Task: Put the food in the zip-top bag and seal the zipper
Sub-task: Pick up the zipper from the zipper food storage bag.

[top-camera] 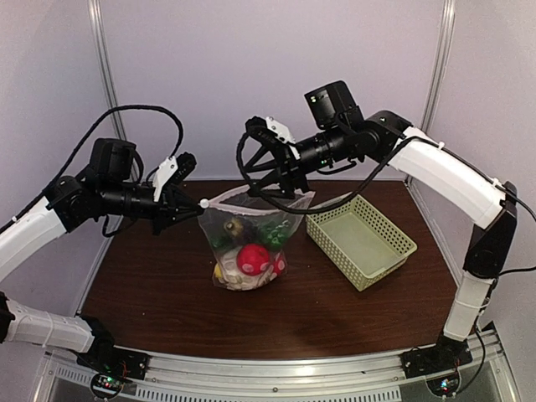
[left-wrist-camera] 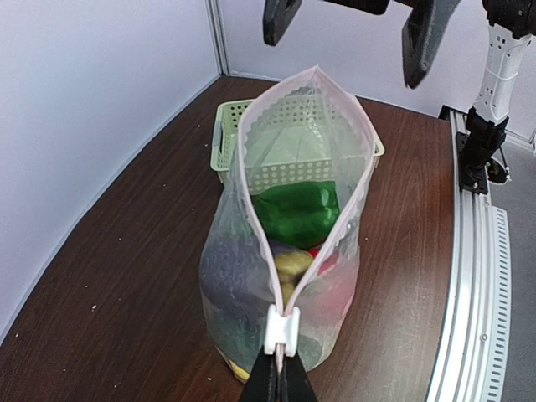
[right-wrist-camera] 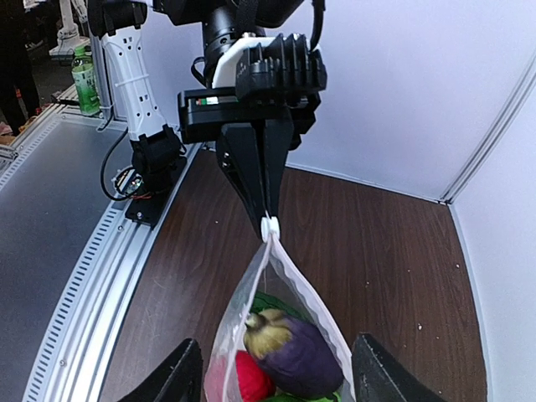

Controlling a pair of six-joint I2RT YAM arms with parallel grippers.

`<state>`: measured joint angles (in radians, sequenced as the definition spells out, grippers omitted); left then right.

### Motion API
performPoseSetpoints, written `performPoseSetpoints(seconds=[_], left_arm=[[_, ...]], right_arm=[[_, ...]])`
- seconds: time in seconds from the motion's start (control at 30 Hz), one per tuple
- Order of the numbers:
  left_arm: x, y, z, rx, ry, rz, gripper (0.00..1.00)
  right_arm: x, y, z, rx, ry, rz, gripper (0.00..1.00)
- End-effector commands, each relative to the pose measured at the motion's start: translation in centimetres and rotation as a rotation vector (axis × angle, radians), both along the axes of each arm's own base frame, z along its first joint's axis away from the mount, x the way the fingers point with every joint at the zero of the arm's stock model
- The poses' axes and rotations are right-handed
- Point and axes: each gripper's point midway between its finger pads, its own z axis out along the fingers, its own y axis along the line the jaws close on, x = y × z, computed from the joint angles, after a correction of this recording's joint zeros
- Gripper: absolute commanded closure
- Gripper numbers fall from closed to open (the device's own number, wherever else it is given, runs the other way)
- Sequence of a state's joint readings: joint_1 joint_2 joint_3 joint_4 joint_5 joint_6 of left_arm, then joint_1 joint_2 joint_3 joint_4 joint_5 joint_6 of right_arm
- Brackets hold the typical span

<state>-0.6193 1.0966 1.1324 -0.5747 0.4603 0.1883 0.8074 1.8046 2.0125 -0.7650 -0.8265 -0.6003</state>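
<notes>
The clear zip-top bag [top-camera: 243, 251] stands upright on the table with its mouth open. Inside it are a purple eggplant [right-wrist-camera: 306, 360], a red ball [top-camera: 253, 258] and a green piece [left-wrist-camera: 297, 213]. My left gripper [top-camera: 191, 205] is shut on the bag's near end, right behind the white zipper slider [left-wrist-camera: 280, 331]. The zipper strip [left-wrist-camera: 251, 209] gapes wide from there. My right gripper [top-camera: 280, 186] is open and empty, and its fingers [right-wrist-camera: 172, 381] straddle the bag's far end without touching it. From the right wrist, the left gripper [right-wrist-camera: 266, 209] pinches the slider's corner.
A pale green lattice basket [top-camera: 394, 251] sits empty to the right of the bag, and its rim [left-wrist-camera: 219, 138] shows behind the bag in the left wrist view. White walls close the back and sides. The right arm's base [left-wrist-camera: 481, 142] stands on the rail.
</notes>
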Motion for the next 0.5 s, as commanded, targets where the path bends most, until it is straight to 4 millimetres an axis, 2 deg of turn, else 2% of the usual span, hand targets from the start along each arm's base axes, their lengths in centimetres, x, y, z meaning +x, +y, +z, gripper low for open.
performPoseSetpoints(seconds=[0.0, 0.47], left_arm=[[-0.7, -0.6, 2.1, -0.082, -0.052, -0.041, 1.00], [-1.2, -0.6, 2.0, -0.109, -0.066, -0.053, 1.00]], right_arm=[[0.1, 3.2, 0.6, 0.039, 0.014, -0.053, 0.39], [-0.6, 7.8, -1.9, 0.021, 0.032, 0.038, 0.40]])
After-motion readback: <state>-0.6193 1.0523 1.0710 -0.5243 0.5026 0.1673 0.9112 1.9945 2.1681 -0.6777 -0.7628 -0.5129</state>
